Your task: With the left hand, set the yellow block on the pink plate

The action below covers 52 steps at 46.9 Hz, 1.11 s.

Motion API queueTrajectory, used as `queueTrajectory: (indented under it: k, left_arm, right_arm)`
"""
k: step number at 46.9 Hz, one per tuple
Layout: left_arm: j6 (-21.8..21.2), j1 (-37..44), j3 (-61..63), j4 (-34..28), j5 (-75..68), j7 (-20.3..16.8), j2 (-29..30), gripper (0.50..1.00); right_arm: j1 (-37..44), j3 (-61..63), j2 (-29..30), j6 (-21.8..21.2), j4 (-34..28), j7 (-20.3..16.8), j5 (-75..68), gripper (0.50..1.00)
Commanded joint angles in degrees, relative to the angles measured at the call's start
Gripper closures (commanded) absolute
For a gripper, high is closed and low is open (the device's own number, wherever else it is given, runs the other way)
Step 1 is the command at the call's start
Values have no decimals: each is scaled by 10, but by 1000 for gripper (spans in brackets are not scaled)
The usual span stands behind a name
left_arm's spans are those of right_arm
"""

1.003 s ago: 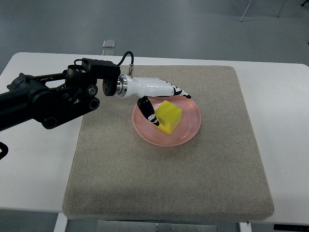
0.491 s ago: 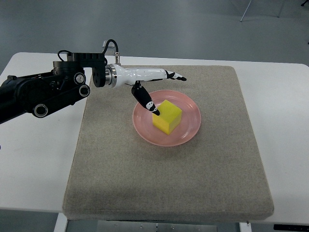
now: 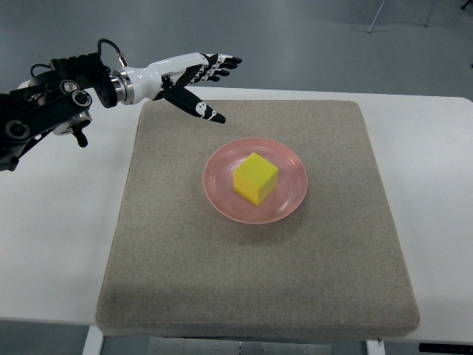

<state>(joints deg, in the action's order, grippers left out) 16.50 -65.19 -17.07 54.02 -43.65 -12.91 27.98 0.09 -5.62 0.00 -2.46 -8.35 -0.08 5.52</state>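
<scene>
Yellow block point(image 3: 256, 178) on pink plate point(image 3: 291, 203) (mid-plate)

A: How many blocks do you count?
B: One yellow block point(image 3: 256, 177).
A: And plates?
B: One pink plate point(image 3: 291, 198).
A: How many mats are there?
B: One grey-beige mat point(image 3: 259, 274), and one white surface point(image 3: 436, 185).
A: How many robot hands are in view?
B: One, the left hand point(image 3: 186, 74), with its one black arm point(image 3: 44, 107). I count one thumb and a group of other fingers point(image 3: 222, 63), but they overlap, so I cannot give an exact number.
A: Anything on the floor?
B: Two thin metal legs point(image 3: 377, 15) at the top right.
</scene>
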Motion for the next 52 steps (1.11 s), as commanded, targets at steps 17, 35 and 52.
queueTrajectory:
  k: [17, 35, 52]
  left_arm:
    - [10, 9, -9, -102, 224, 1, 24, 504]
    - [69, 24, -10, -163, 427, 9, 23, 504]
    - [138, 83, -43, -183, 569, 89, 29, 504]
  right_arm:
    - [0, 0, 0, 0, 0, 0, 0, 576]
    - [0, 0, 0, 0, 0, 0, 0, 576]
    - [0, 3, 0, 0, 0, 0, 0, 576]
